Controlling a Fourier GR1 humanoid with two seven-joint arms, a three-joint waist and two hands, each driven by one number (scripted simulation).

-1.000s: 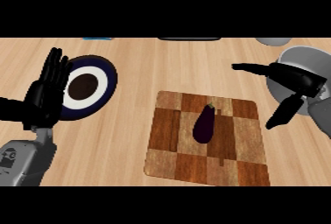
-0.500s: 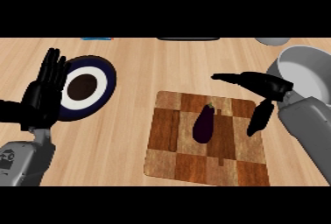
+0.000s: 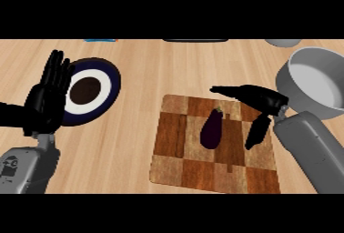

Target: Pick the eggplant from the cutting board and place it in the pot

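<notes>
Head view: eggplant point(image 3: 212, 129) is lying upright-ish on the checkered cutting board point(image 3: 194, 168), untouched. Right robot hand point(image 3: 263, 102) is closing in from the right, now over the board's right edge just beside the eggplant, fingers and thumb spread. Pot point(image 3: 316, 82) is sitting just behind that arm on the desk point(image 3: 168, 63). Left robot hand point(image 3: 47, 98) is resting open, overlapping the plate point(image 3: 104, 86).

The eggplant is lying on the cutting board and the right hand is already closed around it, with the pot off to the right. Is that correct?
Not quite. In the head view the right hand is open over the cutting board, beside the eggplant and not closed around it. The eggplant does lie on the board, and the pot is off to the right.
</notes>
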